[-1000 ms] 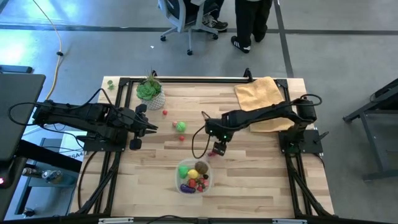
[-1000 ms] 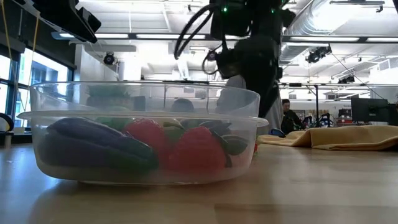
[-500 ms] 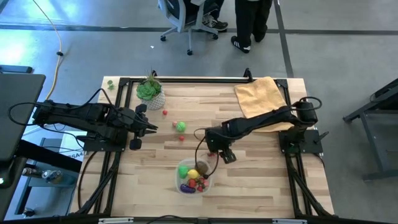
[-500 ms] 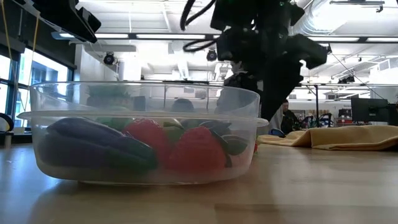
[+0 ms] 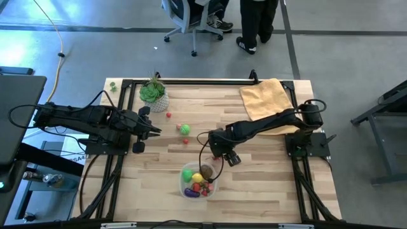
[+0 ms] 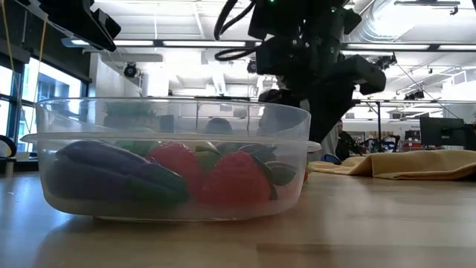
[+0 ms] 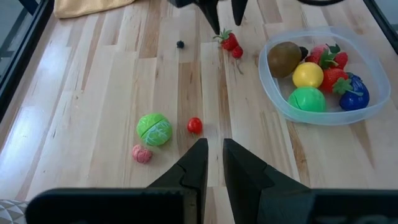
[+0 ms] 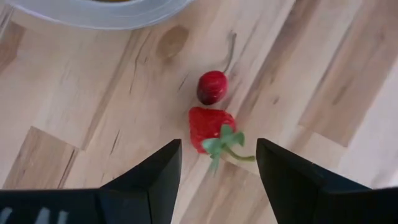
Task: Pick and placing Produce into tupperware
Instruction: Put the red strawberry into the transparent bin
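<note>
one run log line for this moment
right end effector: open over strawberry by tub | left end effector: shut, idle | loose: cherry, lettuce

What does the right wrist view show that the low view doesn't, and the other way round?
Only the right wrist view: a strawberry and a small red piece lying on the wood, just ahead of the open right hand, with nothing held.

Only the low view: the tupperware from the side, with a purple eggplant and red berries inside, plus the yellow cloth beyond.

Both: the wooden table, and the tupperware, though the wrist view catches only a sliver of its rim.
</note>
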`<control>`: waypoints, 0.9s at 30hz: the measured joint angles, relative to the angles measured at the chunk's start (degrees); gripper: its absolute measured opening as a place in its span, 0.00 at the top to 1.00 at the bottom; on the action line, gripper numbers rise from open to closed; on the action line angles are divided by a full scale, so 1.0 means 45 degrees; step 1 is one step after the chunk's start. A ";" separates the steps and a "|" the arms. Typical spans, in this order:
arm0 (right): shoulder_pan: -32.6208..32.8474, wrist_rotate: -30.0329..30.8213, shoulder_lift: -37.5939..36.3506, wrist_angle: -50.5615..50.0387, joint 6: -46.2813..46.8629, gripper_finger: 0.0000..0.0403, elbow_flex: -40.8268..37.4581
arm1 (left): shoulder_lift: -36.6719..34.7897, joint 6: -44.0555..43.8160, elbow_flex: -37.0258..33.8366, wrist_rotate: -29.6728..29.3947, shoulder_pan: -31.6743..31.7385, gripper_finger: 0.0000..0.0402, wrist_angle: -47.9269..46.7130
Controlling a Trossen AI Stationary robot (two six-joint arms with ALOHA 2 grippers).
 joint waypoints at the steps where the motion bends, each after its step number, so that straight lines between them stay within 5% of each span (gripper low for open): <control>1: 0.0000 -0.0064 0.0074 0.0001 -0.0041 0.51 -0.0001 | 0.0000 -0.0002 -0.0003 0.0004 0.0000 0.90 -0.0003; 16: 0.0000 -0.0630 0.0447 0.0311 -0.0222 0.50 0.0004 | 0.0000 -0.0003 -0.0003 0.0001 0.0000 0.90 0.0000; 27: 0.0005 -0.0111 0.0606 0.0645 -0.0421 0.32 0.0004 | 0.0000 -0.0002 -0.0001 0.0004 0.0000 0.90 -0.0004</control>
